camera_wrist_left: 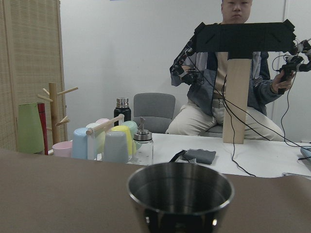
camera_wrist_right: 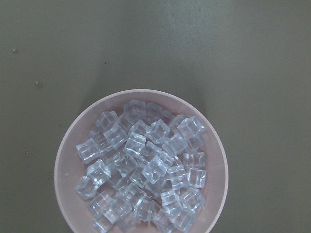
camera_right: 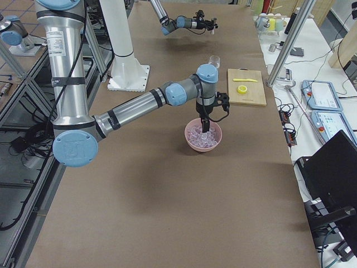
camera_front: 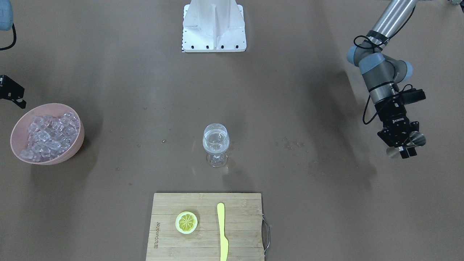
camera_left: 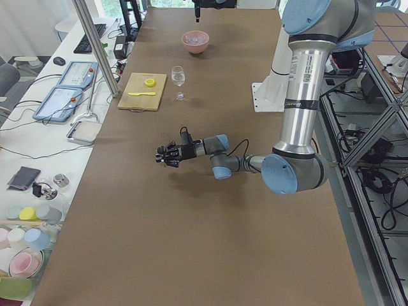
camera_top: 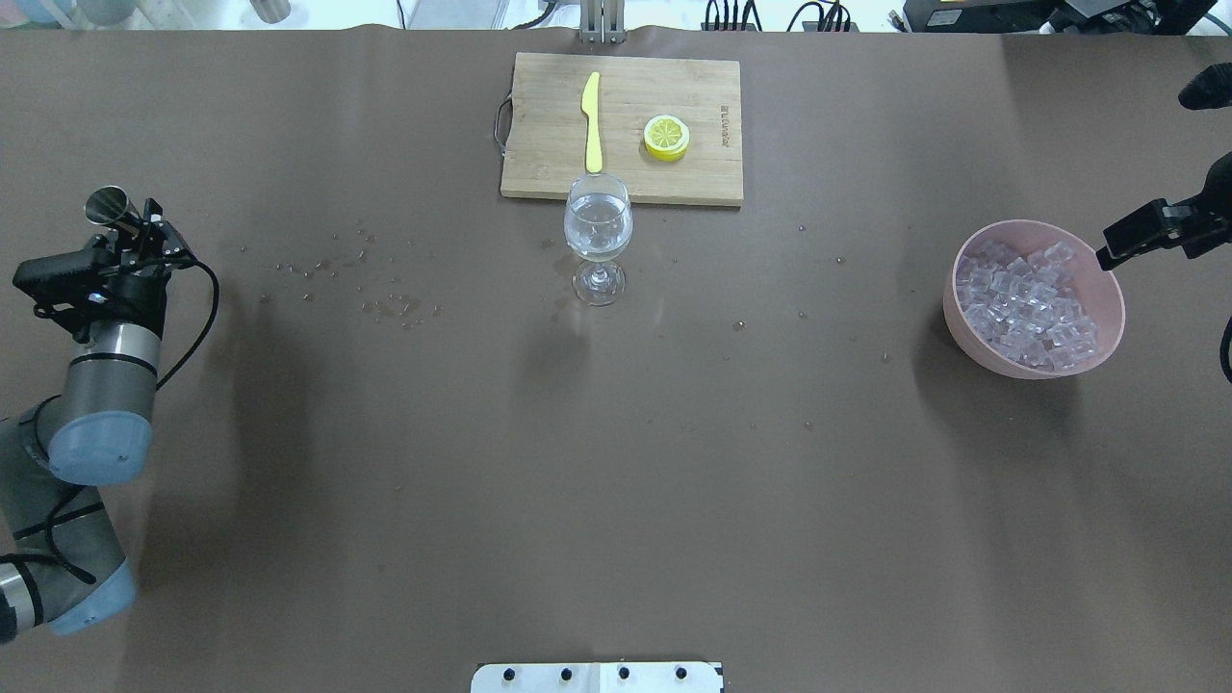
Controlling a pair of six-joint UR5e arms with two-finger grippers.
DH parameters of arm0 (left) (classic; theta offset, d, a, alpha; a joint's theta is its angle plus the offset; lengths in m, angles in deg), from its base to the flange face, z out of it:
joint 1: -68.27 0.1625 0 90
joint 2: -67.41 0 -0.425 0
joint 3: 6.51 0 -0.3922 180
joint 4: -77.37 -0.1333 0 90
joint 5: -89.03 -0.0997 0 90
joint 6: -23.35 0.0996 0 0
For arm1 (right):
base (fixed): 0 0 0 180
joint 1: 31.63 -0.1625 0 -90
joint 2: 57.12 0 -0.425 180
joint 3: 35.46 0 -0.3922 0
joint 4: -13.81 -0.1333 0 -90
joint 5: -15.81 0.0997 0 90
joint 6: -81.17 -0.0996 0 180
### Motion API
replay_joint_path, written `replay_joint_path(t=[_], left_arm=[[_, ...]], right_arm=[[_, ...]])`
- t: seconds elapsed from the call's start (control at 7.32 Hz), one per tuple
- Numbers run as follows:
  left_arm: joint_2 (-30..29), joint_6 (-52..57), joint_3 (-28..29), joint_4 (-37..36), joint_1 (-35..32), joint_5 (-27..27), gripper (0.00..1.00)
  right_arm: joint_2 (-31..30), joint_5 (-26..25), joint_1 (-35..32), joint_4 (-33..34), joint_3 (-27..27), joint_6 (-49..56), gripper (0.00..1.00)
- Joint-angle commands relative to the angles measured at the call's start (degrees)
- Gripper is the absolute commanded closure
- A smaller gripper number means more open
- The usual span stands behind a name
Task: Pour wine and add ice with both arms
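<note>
A stemmed glass (camera_front: 216, 143) (camera_top: 599, 236) stands mid-table with clear wine (camera_front: 216, 139) in its bowl. The ice (camera_front: 49, 136) (camera_top: 1025, 308) (camera_wrist_right: 146, 170) is heaped in a pink bowl (camera_front: 74, 150) (camera_top: 962, 337) (camera_wrist_right: 60, 165). My right gripper (camera_top: 1121, 241) (camera_front: 16, 99) (camera_right: 206, 125) hovers above that bowl. Its fingers do not show in the right wrist view, and I cannot tell whether it is open or shut. Far to the other side, my left gripper (camera_front: 402, 146) (camera_top: 144, 231) (camera_left: 167, 155) is shut on a small steel cup (camera_front: 417, 139) (camera_top: 108, 204) (camera_wrist_left: 180, 194), held above the table.
A wooden cutting board (camera_front: 206, 246) (camera_top: 539, 144) lies beyond the glass, with a lemon slice (camera_front: 186, 222) (camera_top: 666, 137) and a yellow knife (camera_front: 222, 232) (camera_top: 592, 120) on it. The white pedestal (camera_front: 214, 25) stands at my base. Small droplets (camera_top: 385, 303) speckle the table. A seated person (camera_wrist_left: 233, 87) faces the left wrist camera.
</note>
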Motion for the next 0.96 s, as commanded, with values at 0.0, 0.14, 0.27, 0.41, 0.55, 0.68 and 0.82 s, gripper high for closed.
replay_joint_path(t=[0.0, 0.14, 0.27, 0.41, 0.55, 0.68, 0.82], left_arm=[[-3.41, -0.03, 2.23, -1.97, 3.7, -4.66, 1.0], [-3.86, -0.03, 2.24, -2.6, 3.79, -4.67, 1.0], [-3.86, -0.03, 2.24, -2.6, 3.8, -4.58, 1.0], [-3.86, 0.32, 1.98, -2.6, 3.8, -4.41, 1.0], [-3.86, 0.41, 2.06, -2.6, 3.8, -4.32, 1.0], [-3.78, 0.41, 2.06, -2.6, 3.8, -4.32, 1.0], [-3.78, 0.41, 2.15, -2.6, 3.8, -4.32, 1.0]], right_arm=[[0.0, 0.03, 0.0, -0.05, 0.0, -0.03, 0.0], [-0.09, 0.03, 0.0, -0.05, -0.09, -0.03, 0.0], [-0.09, 0.03, 0.0, 0.03, -0.18, -0.03, 0.0], [-0.09, 0.03, 0.0, 0.03, -0.18, -0.03, 0.0], [-0.18, 0.03, -0.08, 0.03, -0.26, -0.03, 0.0], [-0.26, 0.03, -0.08, 0.03, -0.44, -0.03, 0.0], [-0.26, 0.03, -0.08, 0.03, -0.44, -0.03, 0.0]])
